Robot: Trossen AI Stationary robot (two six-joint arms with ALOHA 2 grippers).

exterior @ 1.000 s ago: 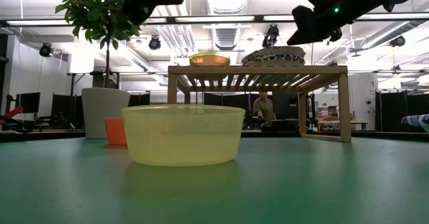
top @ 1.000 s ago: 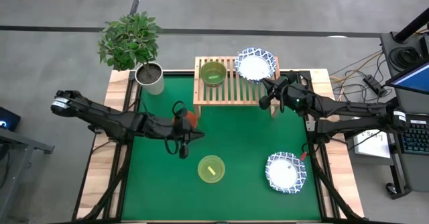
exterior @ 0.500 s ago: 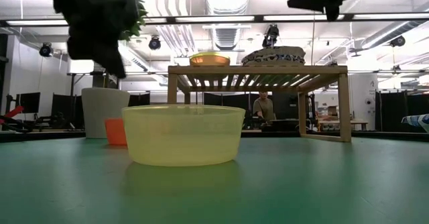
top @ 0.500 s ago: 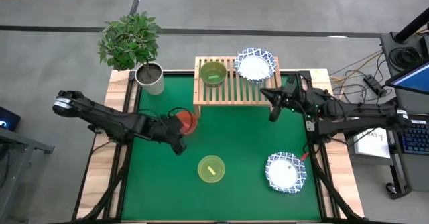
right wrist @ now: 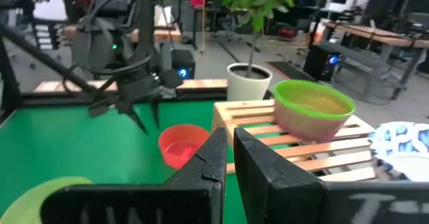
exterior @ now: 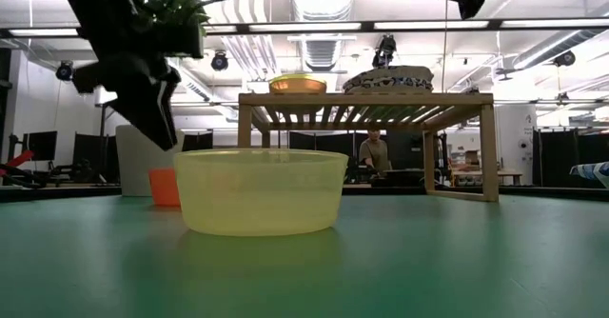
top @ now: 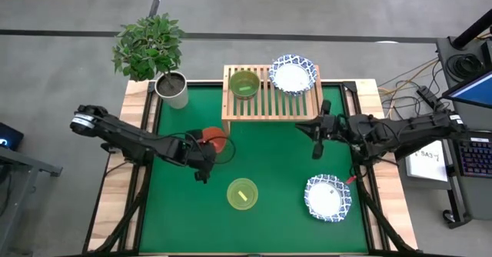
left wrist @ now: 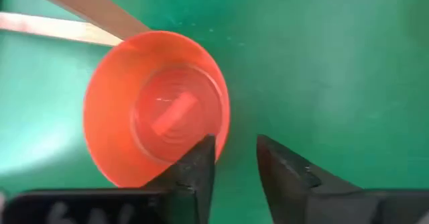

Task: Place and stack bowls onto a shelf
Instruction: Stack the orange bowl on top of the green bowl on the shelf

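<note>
The left gripper (left wrist: 231, 163) hung just above the mat with its fingers a narrow gap apart and nothing between them; one finger sat right at the near rim of the red bowl (left wrist: 157, 106), in the left half of the left wrist picture. In the high view that gripper (top: 202, 167) stood left of centre, with the red bowl (top: 213, 140) just above it, close to the shelf's lower left leg. The right gripper (top: 316, 140) hovered right of centre, below the shelf's right end, its fingers nearly closed and empty.

By my reading, the job was roughly half done. The shelf (top: 265, 103), at top centre, carried the green bowl (top: 244, 84) and one blue-rimmed bowl (top: 292, 74). Left on the mat were the red bowl, the yellow-green bowl (top: 242, 193) at lower centre and another blue-rimmed bowl (top: 328, 198) at lower right.

The red bowl stood upright, mouth up; being round, it had no long axis.
</note>
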